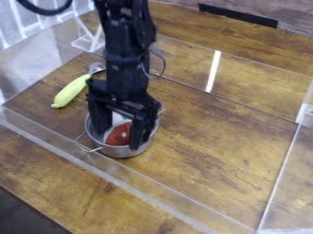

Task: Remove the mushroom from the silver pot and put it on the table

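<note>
The silver pot [93,142] stands on the table [208,137] left of centre, its loop handle at the front left. The mushroom [119,134] lies inside it, red-brown cap toward the front, white stem partly hidden. My gripper [123,122] points straight down into the pot. It is open, one finger [95,114] on each side of the mushroom. I cannot tell whether the fingers touch it.
A metal utensil with a yellow-green handle lies on the table left of the pot. Clear acrylic walls [184,212] edge the tabletop at the front, left and right. A grey wall with white lines stands behind the arm.
</note>
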`<act>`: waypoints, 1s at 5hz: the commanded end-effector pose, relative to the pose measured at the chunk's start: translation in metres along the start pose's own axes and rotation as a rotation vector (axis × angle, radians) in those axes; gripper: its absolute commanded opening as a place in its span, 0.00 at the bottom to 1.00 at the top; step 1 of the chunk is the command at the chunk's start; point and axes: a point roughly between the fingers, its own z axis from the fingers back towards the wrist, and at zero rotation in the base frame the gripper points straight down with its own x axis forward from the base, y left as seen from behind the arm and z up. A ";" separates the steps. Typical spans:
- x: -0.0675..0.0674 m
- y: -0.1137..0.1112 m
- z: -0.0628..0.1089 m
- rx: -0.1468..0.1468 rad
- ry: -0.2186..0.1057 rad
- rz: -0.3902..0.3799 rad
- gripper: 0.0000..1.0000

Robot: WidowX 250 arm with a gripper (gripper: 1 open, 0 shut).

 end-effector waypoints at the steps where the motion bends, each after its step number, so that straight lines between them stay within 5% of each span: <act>1: 0.008 0.011 0.001 0.000 -0.052 0.026 1.00; 3: 0.016 0.020 -0.007 -0.004 -0.073 0.037 1.00; 4: 0.020 0.024 -0.008 -0.006 -0.087 0.042 0.00; 5: 0.022 0.026 -0.008 -0.010 -0.104 0.046 0.00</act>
